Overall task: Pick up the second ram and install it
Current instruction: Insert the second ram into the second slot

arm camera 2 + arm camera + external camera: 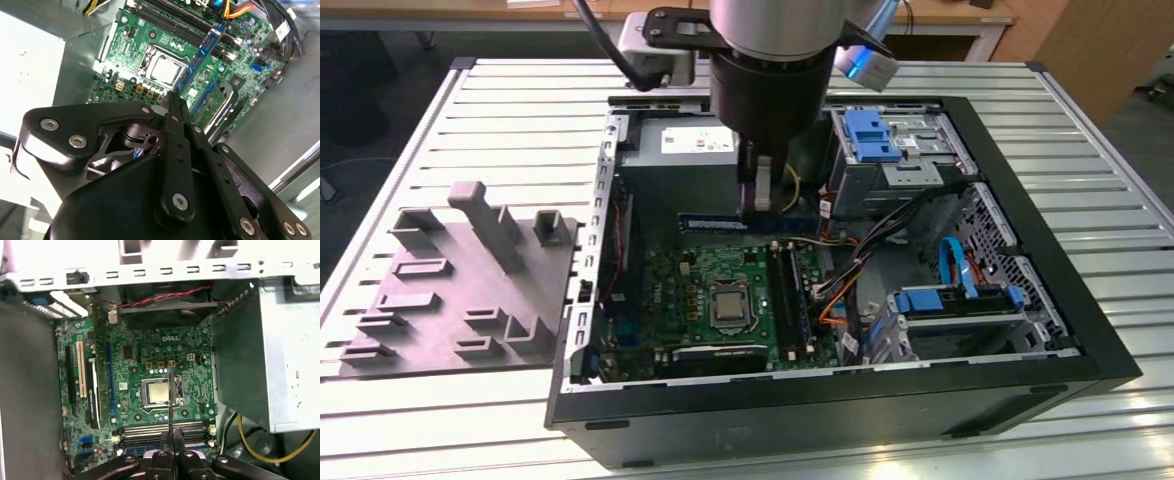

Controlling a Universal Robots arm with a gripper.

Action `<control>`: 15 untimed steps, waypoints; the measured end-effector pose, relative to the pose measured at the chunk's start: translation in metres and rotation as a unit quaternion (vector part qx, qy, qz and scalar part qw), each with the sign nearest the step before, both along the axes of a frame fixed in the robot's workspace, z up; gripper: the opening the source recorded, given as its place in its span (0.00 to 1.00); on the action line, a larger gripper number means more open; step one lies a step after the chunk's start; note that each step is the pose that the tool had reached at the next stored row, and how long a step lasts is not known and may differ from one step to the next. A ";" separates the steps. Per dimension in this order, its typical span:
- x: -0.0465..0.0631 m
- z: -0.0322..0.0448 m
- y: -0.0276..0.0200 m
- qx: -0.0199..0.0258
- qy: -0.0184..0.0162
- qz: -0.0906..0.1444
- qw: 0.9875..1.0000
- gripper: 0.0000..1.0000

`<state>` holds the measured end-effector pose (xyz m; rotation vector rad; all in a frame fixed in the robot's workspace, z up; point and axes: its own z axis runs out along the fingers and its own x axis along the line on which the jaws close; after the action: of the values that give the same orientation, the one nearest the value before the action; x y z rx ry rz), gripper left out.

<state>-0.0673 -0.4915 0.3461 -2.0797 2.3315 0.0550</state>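
Jaws clamp the thin blue-green memory stick (714, 222), seemingly crosswise to the black plastic slots (783, 290) at exterior-view six o'clock; square it first.

One pincer (172, 97) gripping one ram (202, 55). One CPU (156, 392) lying below pincer. One grey box (674, 160) standing beside pincer. Two blue caddies (870, 135) (958, 300) sitting across the pincer from that box.

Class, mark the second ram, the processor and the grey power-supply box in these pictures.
second ram (202, 52): second wrist view, middle of its blue board.
processor (156, 392): first wrist view, centre of its metal lid.
power-supply box (660, 170): exterior view, its bare grey side.
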 end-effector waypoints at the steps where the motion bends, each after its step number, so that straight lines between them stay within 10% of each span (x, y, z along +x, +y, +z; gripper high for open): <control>1: 0.000 -0.0001 0.0000 0.000 0.000 -0.009 1.000 0.11; 8: 0.000 -0.0009 0.0000 0.000 0.000 -0.073 0.997 0.11; 15: 0.000 -0.0013 0.0000 0.000 0.000 -0.136 0.991 0.11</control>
<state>-0.0673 -0.4914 0.3448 -1.7411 2.5887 0.0509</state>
